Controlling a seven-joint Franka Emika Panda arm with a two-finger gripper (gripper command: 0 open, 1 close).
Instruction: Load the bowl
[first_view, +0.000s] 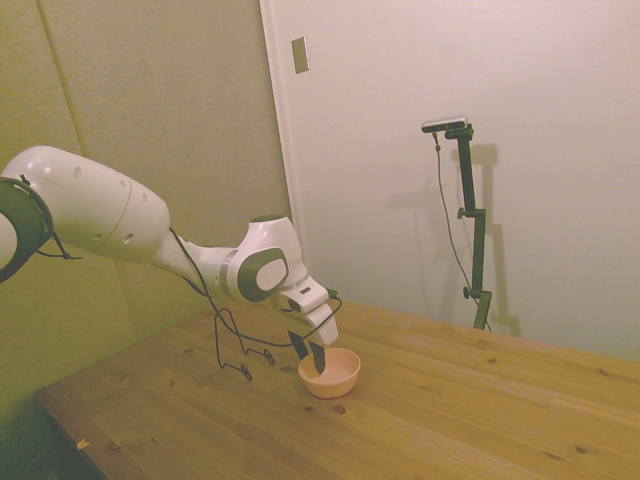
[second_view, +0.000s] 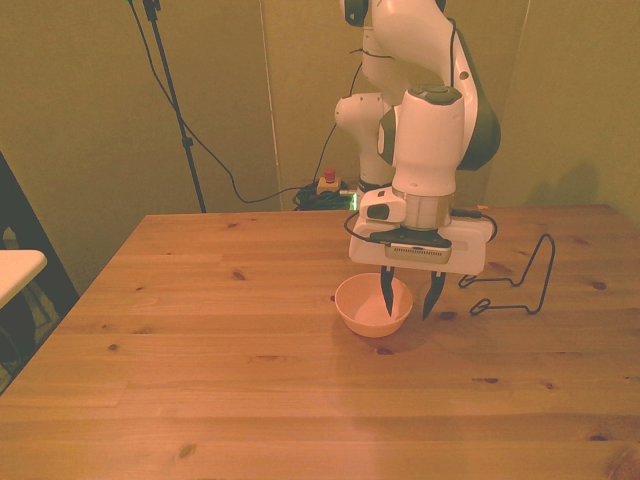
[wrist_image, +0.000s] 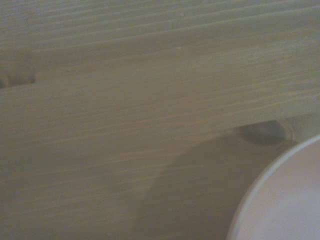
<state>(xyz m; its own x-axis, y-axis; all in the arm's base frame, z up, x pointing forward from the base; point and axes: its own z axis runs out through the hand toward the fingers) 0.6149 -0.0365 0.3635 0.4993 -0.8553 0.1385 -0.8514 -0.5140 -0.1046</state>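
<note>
A wooden bench (second_view: 250, 400) is shown, with a small pale pink-peach bowl (second_view: 368, 312) set upright near its middle. A white robot arm (second_view: 432, 130) is lowered over the bowl. In the front view the gripper (second_view: 409, 297) is seen with its two dark fingers parted: one finger is placed inside the bowl and the other just outside the rim, at the bowl's three o'clock side in that view, so the wall of the bowl is straddled. Whether the fingers are pressed against the wall cannot be told; nothing is seen to be lifted, and the bowl appears to rest on the bench.

A thin black wire rack (second_view: 520, 285) is seen standing on the bench at roughly three o'clock from the bowl in the front view, near it but apart. Nothing is held in the rack.

As a judgement, the task is at an early stage: the bowl is being approached for a rim grasp, while the closing, lifting and placing into the rack are left to be done.

In the wrist view only wood grain and a blurred arc of the bowl's rim (wrist_image: 260, 195) are shown. No brand, label or writing can be read anywhere.
</note>
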